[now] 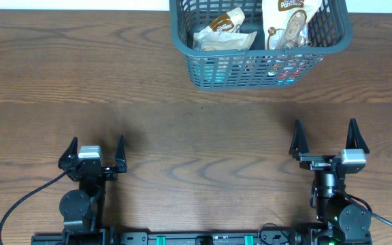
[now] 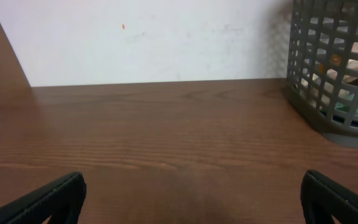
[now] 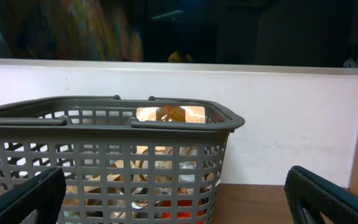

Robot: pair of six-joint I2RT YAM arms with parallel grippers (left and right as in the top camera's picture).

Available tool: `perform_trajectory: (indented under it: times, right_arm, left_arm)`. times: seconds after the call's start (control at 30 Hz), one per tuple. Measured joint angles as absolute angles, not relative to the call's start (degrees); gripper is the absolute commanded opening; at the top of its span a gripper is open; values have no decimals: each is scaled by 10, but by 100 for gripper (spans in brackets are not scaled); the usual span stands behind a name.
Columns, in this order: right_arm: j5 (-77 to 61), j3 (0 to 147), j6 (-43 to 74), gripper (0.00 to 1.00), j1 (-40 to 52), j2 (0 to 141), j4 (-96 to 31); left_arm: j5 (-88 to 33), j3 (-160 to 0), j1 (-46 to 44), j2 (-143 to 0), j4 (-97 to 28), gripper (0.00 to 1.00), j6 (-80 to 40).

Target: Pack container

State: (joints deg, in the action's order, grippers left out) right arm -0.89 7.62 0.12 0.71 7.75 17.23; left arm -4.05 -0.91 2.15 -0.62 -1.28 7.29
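- dark grey-teal rectangular plastic lattice basket [image 1: 250,71] is sitting at the far edge of the brown wood-grain surface [image 1: 182,129], right of centre
- cream-and-brown snack packet [image 1: 223,30] is lying inside on the left, and a taller white snack packet [image 1: 288,24] is leaning on the right
- left end effector [image 1: 96,146] is sitting wide open and gripping nothing, at the near edge, well apart from the basket
- right end effector [image 1: 325,136] is also sitting wide open and empty, facing the basket wall

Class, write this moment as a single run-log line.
left pincer: open, empty | right pincer: open, empty | container: beyond both pincers, snack packets inside
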Motion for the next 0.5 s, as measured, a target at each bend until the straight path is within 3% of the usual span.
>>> perform_trajectory:
  times: [0.5]
  right_arm:
    - [-11,72,-3,99,7,13,145]
  left_arm:
    - [-41,-9,22,-6,-13,99,73]
